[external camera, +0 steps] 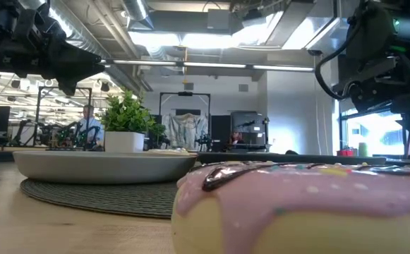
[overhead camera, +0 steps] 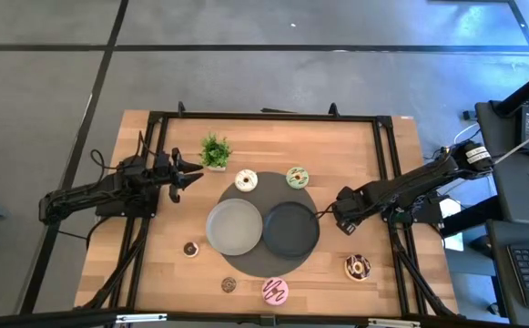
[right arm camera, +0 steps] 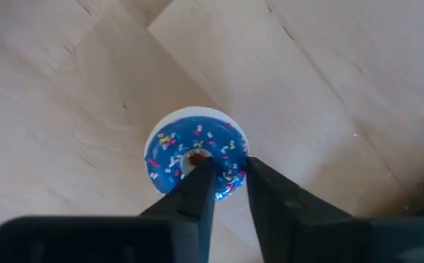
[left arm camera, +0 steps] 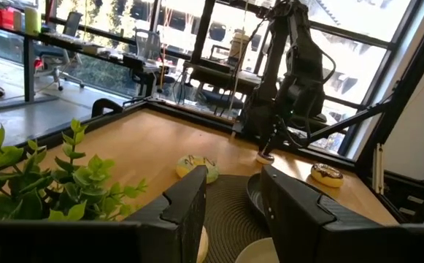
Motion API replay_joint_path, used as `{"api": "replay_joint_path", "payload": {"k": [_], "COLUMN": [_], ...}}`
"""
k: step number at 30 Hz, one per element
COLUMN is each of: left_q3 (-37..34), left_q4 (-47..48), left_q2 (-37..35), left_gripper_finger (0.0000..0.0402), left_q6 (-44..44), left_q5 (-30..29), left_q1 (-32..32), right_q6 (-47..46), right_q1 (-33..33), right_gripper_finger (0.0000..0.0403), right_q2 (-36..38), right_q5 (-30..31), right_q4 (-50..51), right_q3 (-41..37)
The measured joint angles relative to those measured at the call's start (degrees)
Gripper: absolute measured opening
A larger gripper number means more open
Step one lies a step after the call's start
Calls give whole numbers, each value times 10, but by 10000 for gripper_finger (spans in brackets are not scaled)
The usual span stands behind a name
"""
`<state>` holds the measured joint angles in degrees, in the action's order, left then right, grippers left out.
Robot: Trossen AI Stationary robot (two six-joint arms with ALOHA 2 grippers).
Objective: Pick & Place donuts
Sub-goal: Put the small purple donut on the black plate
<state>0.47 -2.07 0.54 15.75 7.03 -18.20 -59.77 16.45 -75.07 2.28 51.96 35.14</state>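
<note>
My right gripper (overhead camera: 344, 221) stands right of the dark plate (overhead camera: 290, 229), fingers pointing down, closing on a blue sprinkled donut (right arm camera: 195, 150) that the gripper hides in the high view. My left gripper (overhead camera: 191, 176) hovers open beside the potted plant (overhead camera: 214, 150) and touches nothing. Lying flat on the wood or at the dark mat's edge are a cream donut (overhead camera: 246, 180), a green donut (overhead camera: 297, 177), a chocolate donut (overhead camera: 357, 267), a pink striped donut (overhead camera: 275, 291) and two mini donuts (overhead camera: 190, 248) (overhead camera: 228, 285). The pink donut (external camera: 296, 204) fills the low view's foreground. My right gripper comes at the blue donut from above, pointing down. One finger (right arm camera: 203, 183) stands at the hole and the other (right arm camera: 264, 191) outside the rim, with the ring's side (right arm camera: 230, 174) between them. The donut lies level; whether it rests on the table, I cannot tell.
A grey plate (overhead camera: 235, 227) and the dark plate sit side by side on a round dark mat (overhead camera: 262, 187) at the table's middle. A black frame (overhead camera: 264, 117) runs along the table's edges. Bare wood lies right of the dark plate and along the left side.
</note>
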Motion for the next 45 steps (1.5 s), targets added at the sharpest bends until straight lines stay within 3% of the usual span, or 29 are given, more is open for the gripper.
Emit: {"api": "replay_joint_path", "payload": {"k": [8,14,20,25,29,35,41,45], "left_q3": [0,0,0,0,0,0,0,0], "left_q4": [0,0,3,3,3,5,5,5], "left_q2": [0,0,0,0,0,0,0,0], "left_gripper_finger": [127,127,127,127,127,127,127,127], "left_q6": [0,0,0,0,0,2,15,16], "left_q5": [0,0,-18,-29,-29,-29,-30,-30], "left_q1": [0,0,0,0,0,0,0,0], "right_q6": [13,18,44,110,207,309,351,354], "right_q1": [0,0,0,0,-4,-21,-45,-55], "right_gripper_finger": [8,10,4,3,2,2,2,4], "right_q2": [0,3,6,-3,-51,-167,-256,-283], "right_q5": [0,0,8,41,42,36,-20,-24], "right_q4": [1,10,55,-48,-128,-131,-128,-127], "right_q3": [0,5,79,149,203,289,334,338]}}
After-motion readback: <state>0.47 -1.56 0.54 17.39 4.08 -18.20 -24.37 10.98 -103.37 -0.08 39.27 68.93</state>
